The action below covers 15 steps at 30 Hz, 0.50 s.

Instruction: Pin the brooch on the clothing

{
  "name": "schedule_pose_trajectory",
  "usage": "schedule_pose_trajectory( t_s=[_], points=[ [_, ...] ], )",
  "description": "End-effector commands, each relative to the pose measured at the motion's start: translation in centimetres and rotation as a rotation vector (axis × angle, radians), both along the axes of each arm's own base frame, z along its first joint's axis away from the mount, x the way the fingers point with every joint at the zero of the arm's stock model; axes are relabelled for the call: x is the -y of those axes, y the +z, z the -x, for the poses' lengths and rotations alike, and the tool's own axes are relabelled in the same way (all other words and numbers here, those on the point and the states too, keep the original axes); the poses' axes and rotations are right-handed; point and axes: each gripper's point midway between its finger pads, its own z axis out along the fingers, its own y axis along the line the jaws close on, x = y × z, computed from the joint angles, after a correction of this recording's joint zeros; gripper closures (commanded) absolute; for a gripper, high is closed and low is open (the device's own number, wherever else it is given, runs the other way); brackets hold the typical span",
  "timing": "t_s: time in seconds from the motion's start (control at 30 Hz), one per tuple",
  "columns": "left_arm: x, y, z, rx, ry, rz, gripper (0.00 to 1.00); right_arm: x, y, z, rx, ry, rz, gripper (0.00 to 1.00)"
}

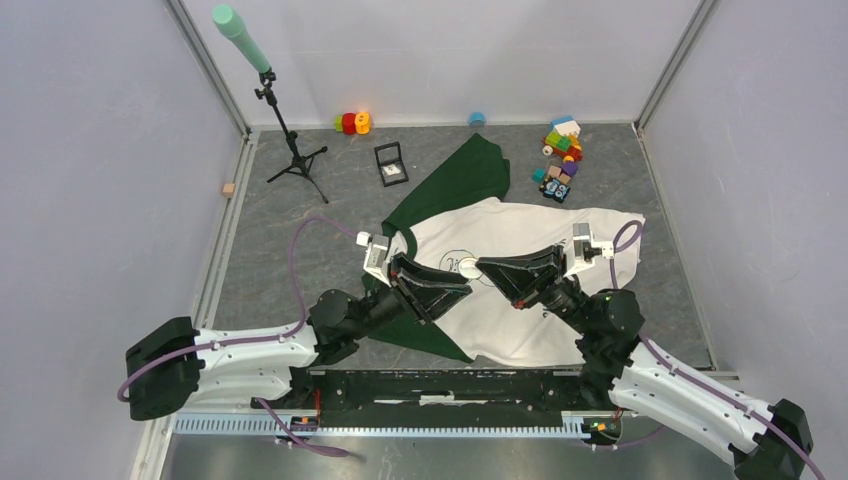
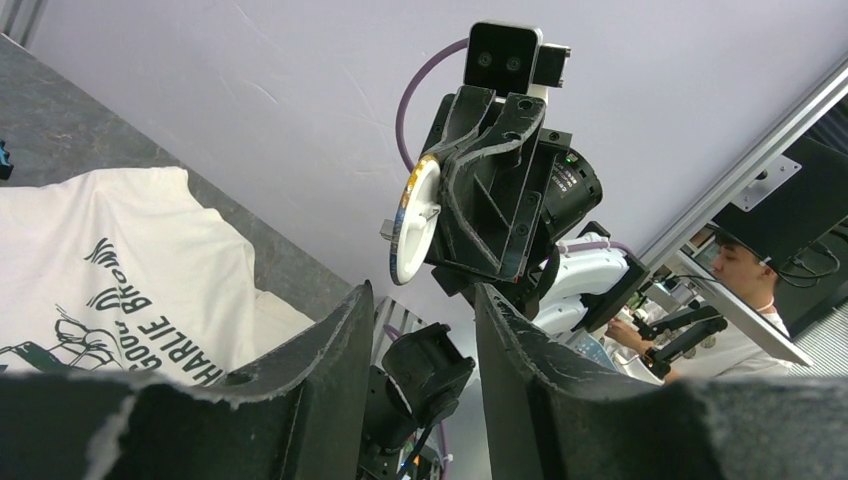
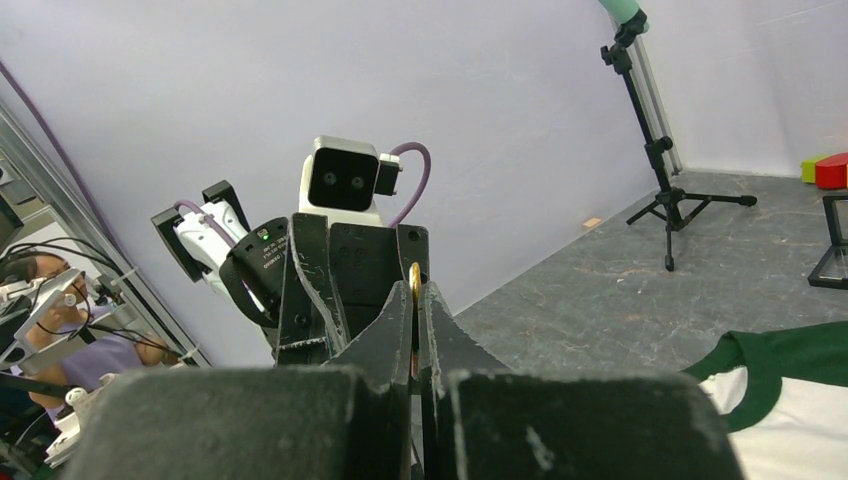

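Observation:
The cream-white T-shirt [image 1: 540, 240] with dark green sleeves lies flat mid-table; it also shows in the left wrist view [image 2: 120, 260] and the right wrist view [image 3: 790, 400]. My right gripper [image 1: 482, 267] is raised above the shirt's print and shut on the brooch [image 1: 469, 269], a small round disc. The left wrist view shows the brooch's white back and gold rim [image 2: 415, 220]. In the right wrist view only its gold edge [image 3: 414, 278] sticks out between the shut fingers of my right gripper [image 3: 416, 295]. My left gripper [image 1: 464, 289] faces it, open and empty [image 2: 422, 300], just short of the disc.
A small black box with white lining [image 1: 391, 163] sits behind the shirt. A tripod with a teal-topped pole [image 1: 285, 140] stands at the back left. Toy blocks [image 1: 560, 150] lie at the back right, red and yellow toys [image 1: 352, 122] by the back wall.

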Motion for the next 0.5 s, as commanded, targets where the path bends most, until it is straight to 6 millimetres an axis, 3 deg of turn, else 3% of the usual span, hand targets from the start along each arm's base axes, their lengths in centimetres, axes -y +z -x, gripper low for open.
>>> schedule_pose_trajectory(
  t_s=[0.0, 0.37, 0.47],
  points=[
    [-0.2, 2.2, 0.2, 0.016, -0.002, 0.076, 0.53, 0.2, 0.9, 0.4, 0.025, 0.011, -0.035, 1.0],
    [-0.1, 3.1, -0.2, 0.038, 0.019, 0.093, 0.62, -0.2, 1.1, 0.8, 0.035, 0.044, -0.033, 1.0],
    [0.0, 3.3, -0.3, 0.047, 0.025, 0.092, 0.69, -0.3, 1.1, 0.8, 0.035, 0.046, -0.033, 1.0]
  ],
)
